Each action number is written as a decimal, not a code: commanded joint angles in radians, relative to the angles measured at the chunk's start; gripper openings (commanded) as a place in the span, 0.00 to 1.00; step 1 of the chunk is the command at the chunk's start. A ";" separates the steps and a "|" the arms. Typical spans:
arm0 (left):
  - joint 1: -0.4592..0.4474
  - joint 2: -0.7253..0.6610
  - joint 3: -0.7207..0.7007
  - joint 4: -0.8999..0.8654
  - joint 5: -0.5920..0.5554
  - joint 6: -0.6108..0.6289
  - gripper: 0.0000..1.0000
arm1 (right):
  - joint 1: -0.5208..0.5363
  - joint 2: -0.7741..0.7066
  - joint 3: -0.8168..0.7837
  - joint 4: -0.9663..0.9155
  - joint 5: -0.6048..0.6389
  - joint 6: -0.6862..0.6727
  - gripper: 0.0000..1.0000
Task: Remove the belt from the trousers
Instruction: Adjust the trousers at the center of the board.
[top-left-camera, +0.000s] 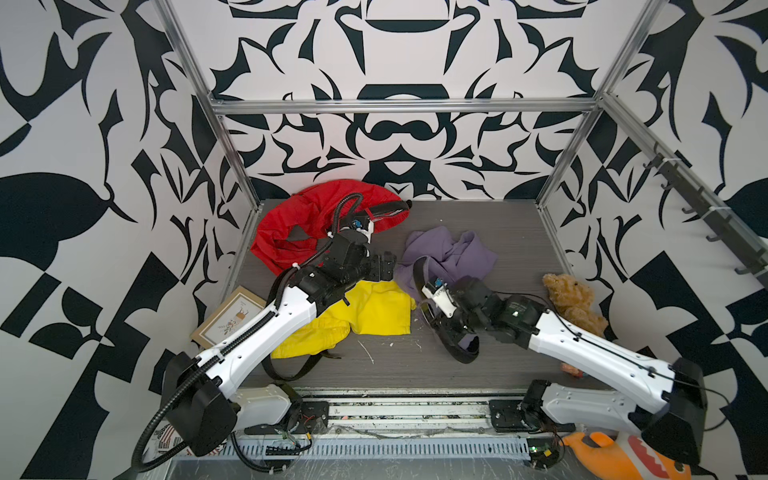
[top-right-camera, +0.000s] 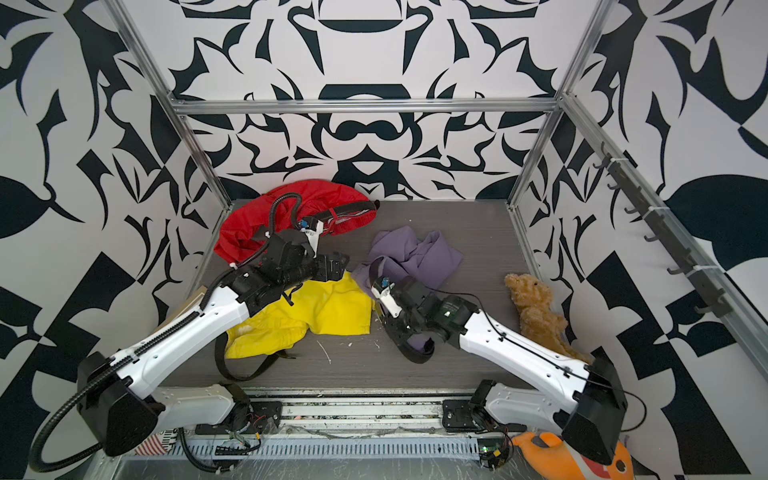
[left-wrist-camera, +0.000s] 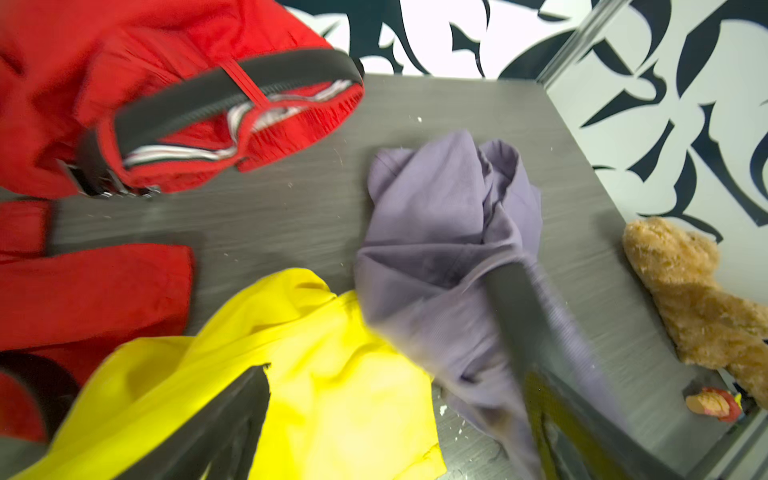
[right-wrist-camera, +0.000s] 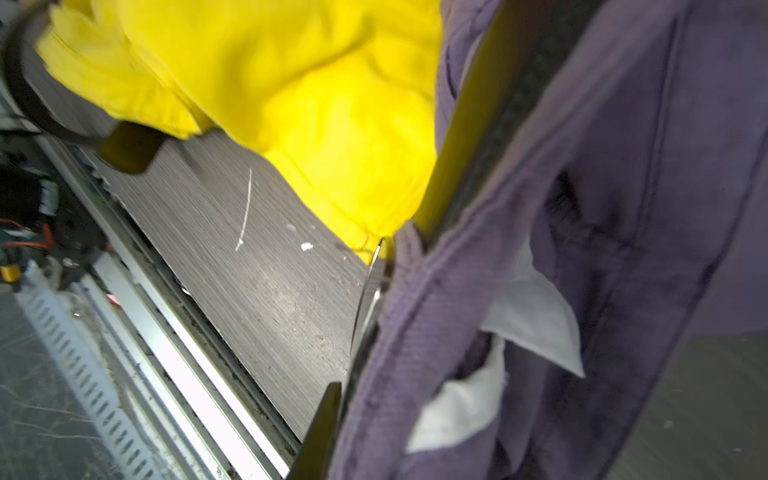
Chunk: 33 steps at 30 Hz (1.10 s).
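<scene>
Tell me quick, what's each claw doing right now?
Left claw: open, empty.
Right claw: closed on the belt in the purple trousers.

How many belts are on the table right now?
3. Red trousers' belt, back left; purple trousers' belt, in the middle; yellow trousers' belt, trailing at the front. Others may be hidden under cloth.

a black belt (top-left-camera: 415, 274) sits threaded in the waistband of crumpled purple trousers (top-left-camera: 451, 249) (one end raised).
</scene>
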 joint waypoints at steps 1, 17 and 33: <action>0.004 0.001 -0.052 0.041 0.034 0.046 0.99 | -0.115 -0.035 0.165 -0.071 -0.182 -0.144 0.00; -0.079 0.290 -0.137 0.590 0.451 0.380 0.99 | -0.311 0.063 0.494 -0.257 -0.408 -0.276 0.00; -0.106 0.516 0.072 0.898 0.123 0.459 0.00 | -0.406 0.086 0.657 -0.310 -0.474 -0.320 0.00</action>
